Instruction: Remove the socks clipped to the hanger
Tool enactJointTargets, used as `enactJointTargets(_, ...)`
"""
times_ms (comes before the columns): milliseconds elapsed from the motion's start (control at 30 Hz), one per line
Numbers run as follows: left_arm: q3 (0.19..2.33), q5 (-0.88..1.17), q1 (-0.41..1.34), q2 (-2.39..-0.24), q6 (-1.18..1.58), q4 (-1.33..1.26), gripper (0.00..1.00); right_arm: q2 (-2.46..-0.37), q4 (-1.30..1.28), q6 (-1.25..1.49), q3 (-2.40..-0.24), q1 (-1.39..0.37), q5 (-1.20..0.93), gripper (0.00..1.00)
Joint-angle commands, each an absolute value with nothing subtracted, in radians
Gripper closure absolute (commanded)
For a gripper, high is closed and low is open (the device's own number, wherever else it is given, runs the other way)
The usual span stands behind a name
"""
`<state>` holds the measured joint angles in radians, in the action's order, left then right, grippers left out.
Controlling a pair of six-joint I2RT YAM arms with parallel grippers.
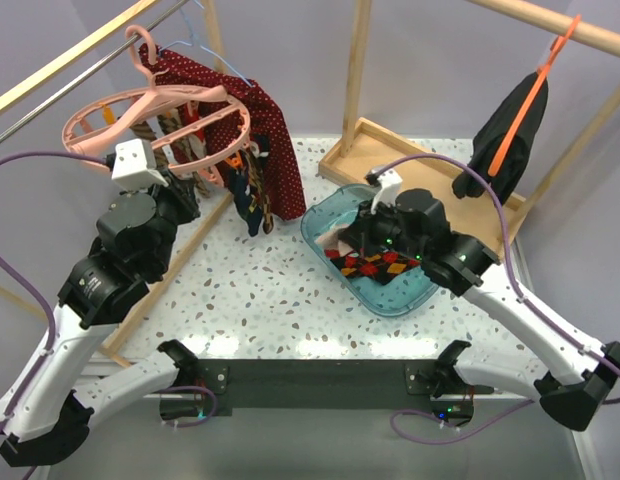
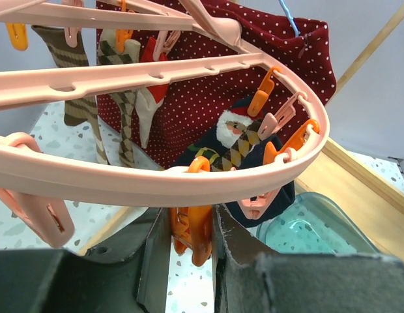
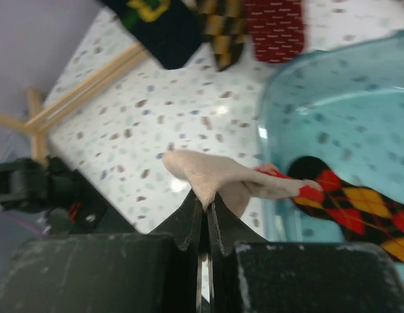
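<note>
Left gripper: jaws clamped on an orange clip under the rim of the hanger, where socks hang clipped. Right gripper: jaws together on a tan, red-toed sock at the teal bin rim, above the desk. An argyle sock lies inside the bin

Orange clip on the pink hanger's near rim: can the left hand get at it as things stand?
Likely yes: the orange clip hangs right between the fingers of the left hand, under the pink hanger, nothing in between.
</note>
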<state>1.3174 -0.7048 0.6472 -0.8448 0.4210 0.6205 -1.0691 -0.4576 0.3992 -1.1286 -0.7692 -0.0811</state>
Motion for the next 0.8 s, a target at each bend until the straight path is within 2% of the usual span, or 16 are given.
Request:
enactJointTargets(0, 1.351, -0.689, 0.641, -0.828, 0.382, 0.589, 1.0, -1.015, -0.607, 0.368, -1.147, -0.677, 0.063, 1.0)
enactJointTargets(133, 1.347, -0.683, 0.641, -0.822, 0.38, 0.594, 1.0, -1.055, -0.702, 0.368, -1.18, -0.605, 0.175, 1.0)
enactJointTargets(367, 1.339, -0.687, 0.641, -0.799, 0.379, 0.591, 1.0, -1.088, -0.747, 0.411, -1.141, -0.535, 0.224, 1.0)
enactJointTargets(400, 1.341, -0.686, 0.64, -0.798, 0.377, 0.589, 1.0, -1.089, -0.753, 0.411, -1.131, -0.534, 0.232, 0.97)
enactJointTargets(467, 1.344, -0.69, 0.641, -0.796, 0.377, 0.589, 1.0, -1.086, -0.755, 0.403, -1.115, -0.534, 0.239, 0.85)
enactJointTargets(500, 1.344, -0.692, 0.64, -0.798, 0.379, 0.589, 1.0, -1.086, -0.747, 0.393, -1.111, -0.535, 0.229, 0.7)
enactJointTargets(567, 1.345, -0.689, 0.641, -0.793, 0.379, 0.586, 1.0, -1.094, -0.738, 0.362, -1.111, -0.534, 0.175, 0.56)
enactJointTargets(600, 1.345, -0.687, 0.641, -0.792, 0.379, 0.586, 1.0, -1.1, -0.733, 0.353, -1.115, -0.534, 0.161, 0.45)
enactJointTargets(700, 1.345, -0.683, 0.641, -0.787, 0.382, 0.583, 1.0, -1.132, -0.718, 0.298, -1.14, -0.537, 0.092, 0.28)
enactJointTargets(767, 1.347, -0.675, 0.64, -0.784, 0.383, 0.583, 1.0, -1.149, -0.701, 0.265, -1.153, -0.538, 0.024, 0.25)
